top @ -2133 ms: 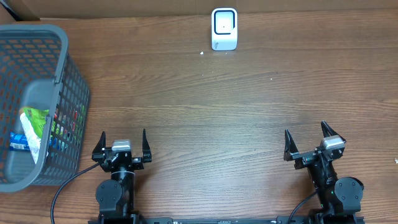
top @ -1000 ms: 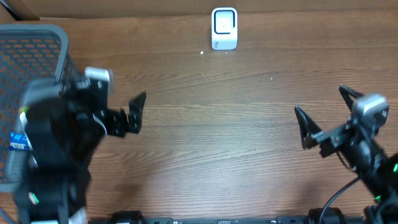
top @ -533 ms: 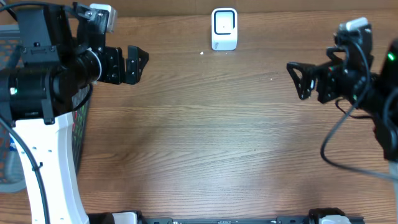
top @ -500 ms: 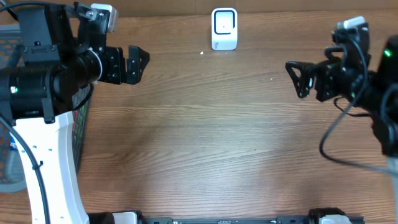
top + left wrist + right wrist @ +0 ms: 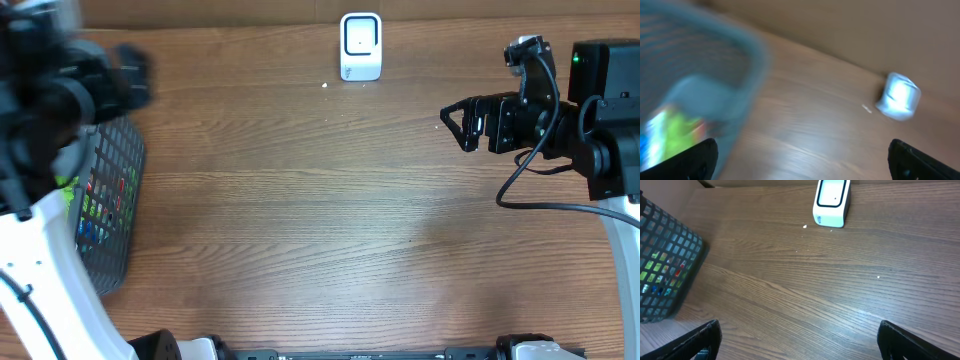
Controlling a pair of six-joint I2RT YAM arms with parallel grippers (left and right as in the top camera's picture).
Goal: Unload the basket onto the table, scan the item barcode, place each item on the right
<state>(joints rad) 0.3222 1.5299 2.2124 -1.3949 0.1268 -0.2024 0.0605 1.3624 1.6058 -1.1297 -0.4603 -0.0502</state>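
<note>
The brown wood-grain table (image 5: 320,230) carries a white scanner (image 5: 360,46) upright at its far edge, the grey mesh basket (image 5: 110,230) at the left holds colourful packets (image 5: 92,205), and the left gripper (image 5: 802,159) and right gripper (image 5: 458,124) hover with jaws wide apart, empty
</note>
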